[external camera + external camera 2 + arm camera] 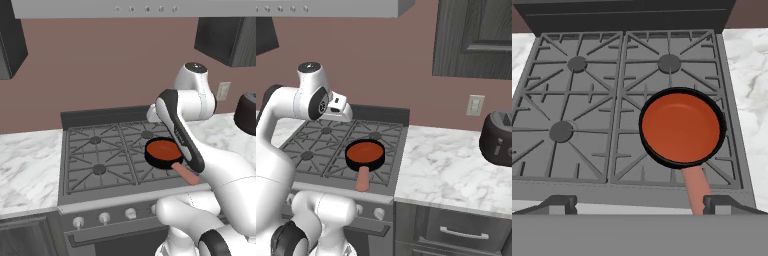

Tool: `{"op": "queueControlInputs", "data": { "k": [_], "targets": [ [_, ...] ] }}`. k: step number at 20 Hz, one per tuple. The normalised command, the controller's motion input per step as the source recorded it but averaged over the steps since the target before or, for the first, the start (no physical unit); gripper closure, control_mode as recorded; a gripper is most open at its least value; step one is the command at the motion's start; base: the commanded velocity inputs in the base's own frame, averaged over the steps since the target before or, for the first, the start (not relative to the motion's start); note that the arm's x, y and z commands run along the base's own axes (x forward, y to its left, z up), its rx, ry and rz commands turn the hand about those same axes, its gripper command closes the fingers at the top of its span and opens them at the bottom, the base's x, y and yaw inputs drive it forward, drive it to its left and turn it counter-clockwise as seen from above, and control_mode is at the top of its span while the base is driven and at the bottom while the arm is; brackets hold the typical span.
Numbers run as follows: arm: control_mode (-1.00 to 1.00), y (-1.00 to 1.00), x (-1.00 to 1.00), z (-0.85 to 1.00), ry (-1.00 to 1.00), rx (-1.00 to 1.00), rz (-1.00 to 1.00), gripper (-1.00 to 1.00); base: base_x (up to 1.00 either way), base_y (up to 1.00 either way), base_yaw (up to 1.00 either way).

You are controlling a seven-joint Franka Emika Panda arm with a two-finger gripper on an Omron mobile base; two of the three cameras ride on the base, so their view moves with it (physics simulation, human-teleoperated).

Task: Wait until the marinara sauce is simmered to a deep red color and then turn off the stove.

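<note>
The stove is a dark grey four-burner range with grey grates. On its front right burner sits a small black frying pan. The marinara sauce fills it as a flat orange-red disc. The pan's salmon-pink handle points toward the stove's front. My gripper hangs open above the stove's front edge, fingertips wide apart, holding nothing. Round silver knobs line the front panel.
Marble counter flanks the stove on both sides. A dark toaster stands on the right counter below a wall outlet. A range hood hangs overhead, with dark cabinets beside it.
</note>
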Motion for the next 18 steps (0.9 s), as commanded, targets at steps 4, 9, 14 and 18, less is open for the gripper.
{"op": "queueControlInputs", "data": {
  "k": [4,9,14,18],
  "targets": [
    [-1.0,0.0,0.0,0.0,0.0,0.0,0.0,-1.0,0.0,0.0,0.0],
    [-1.0,0.0,0.0,0.0,0.0,0.0,0.0,-1.0,0.0,0.0,0.0],
    [-1.0,0.0,0.0,0.0,0.0,0.0,0.0,-1.0,0.0,0.0,0.0],
    [-1.0,0.1,0.0,0.0,0.03,0.0,0.0,-1.0,0.0,0.0,0.0]
  ]
}}
